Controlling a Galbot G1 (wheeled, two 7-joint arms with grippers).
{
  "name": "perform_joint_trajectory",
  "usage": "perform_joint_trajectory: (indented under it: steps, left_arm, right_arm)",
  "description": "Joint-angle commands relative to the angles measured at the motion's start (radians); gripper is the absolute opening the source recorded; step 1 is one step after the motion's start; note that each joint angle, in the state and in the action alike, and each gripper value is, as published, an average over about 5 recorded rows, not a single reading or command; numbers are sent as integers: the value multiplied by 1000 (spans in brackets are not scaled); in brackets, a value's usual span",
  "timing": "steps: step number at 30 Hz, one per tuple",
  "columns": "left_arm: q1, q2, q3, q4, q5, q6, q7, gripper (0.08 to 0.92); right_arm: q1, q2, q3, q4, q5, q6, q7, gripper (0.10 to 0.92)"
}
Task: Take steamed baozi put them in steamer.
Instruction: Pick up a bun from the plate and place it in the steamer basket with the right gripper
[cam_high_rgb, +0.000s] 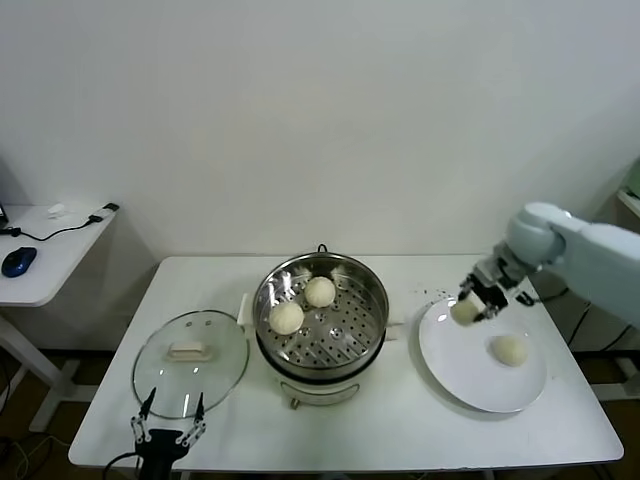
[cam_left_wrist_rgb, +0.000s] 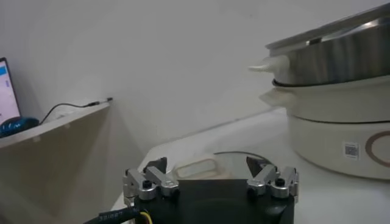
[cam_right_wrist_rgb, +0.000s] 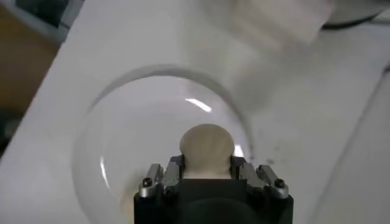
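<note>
My right gripper (cam_high_rgb: 470, 310), mid-right of the frame, pinches a round cream-white steamed bun (cam_high_rgb: 463, 312) over the flat white plate (cam_high_rgb: 450, 375), with the shiny steel steamer pot (cam_high_rgb: 320, 318) lying frame-left, nearer this arm.

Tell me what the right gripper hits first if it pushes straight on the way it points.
Probably the white plate: the right gripper, shut on a baozi, points down at its rim area. How far above it hangs is unclear.

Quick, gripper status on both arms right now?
Left gripper: open, empty, parked near the glass lid.
Right gripper: shut on a baozi above the plate.
</note>
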Motion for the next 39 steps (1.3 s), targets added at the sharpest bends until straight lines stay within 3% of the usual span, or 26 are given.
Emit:
perform_joint_trajectory:
  steps: [1,17,39]
  left_arm:
    - [0,-5,2,-5,11,5,1,823]
    - [5,-3,3,-9,21,9,4,823]
    - [6,4,2,5,20,8,3,823]
  right_arm:
    - [401,232,-152,24,3,279,-66,517]
    - [136,581,-37,16,-85,332,-46,526]
    - [-55,633,-75,65,-102,311,-70,543]
